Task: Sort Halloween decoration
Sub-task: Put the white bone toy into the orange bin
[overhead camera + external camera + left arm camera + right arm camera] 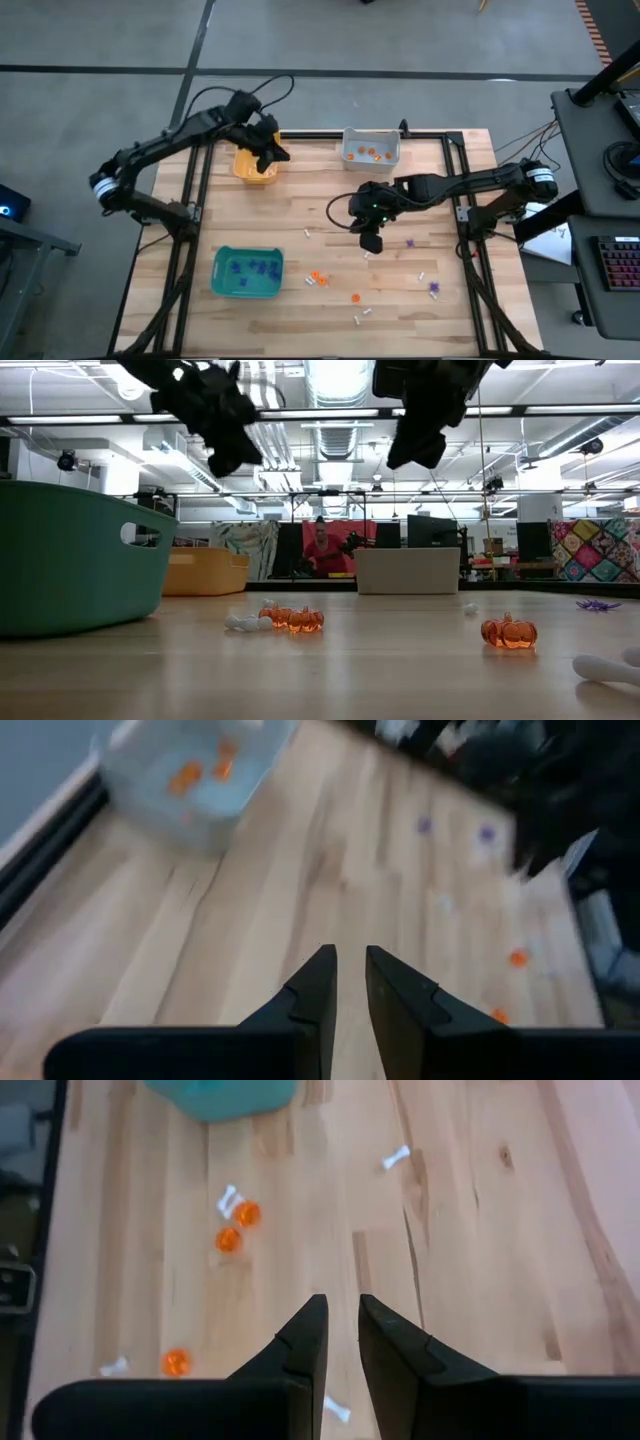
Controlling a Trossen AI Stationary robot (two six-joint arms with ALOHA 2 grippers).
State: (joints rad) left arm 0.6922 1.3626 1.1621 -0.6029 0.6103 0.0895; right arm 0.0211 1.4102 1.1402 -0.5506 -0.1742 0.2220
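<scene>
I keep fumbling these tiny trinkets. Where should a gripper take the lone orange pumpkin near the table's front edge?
Take the orange pumpkin across its round body, coming straight down from above: it sits low on the wooden table with clear space all round, so a fingertip probably fits on either side.

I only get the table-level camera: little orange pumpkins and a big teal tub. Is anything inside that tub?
Observer: Yes, the teal bin holds purple spiky trinkets.
Operator: And the pale box at the back?
Observer: That grey bin has orange pumpkins in it.
Operator: Where are those dark claws overhead?
Observer: From above, the left gripper is by the orange-yellow bin; the right gripper hangs over mid-table.
</scene>
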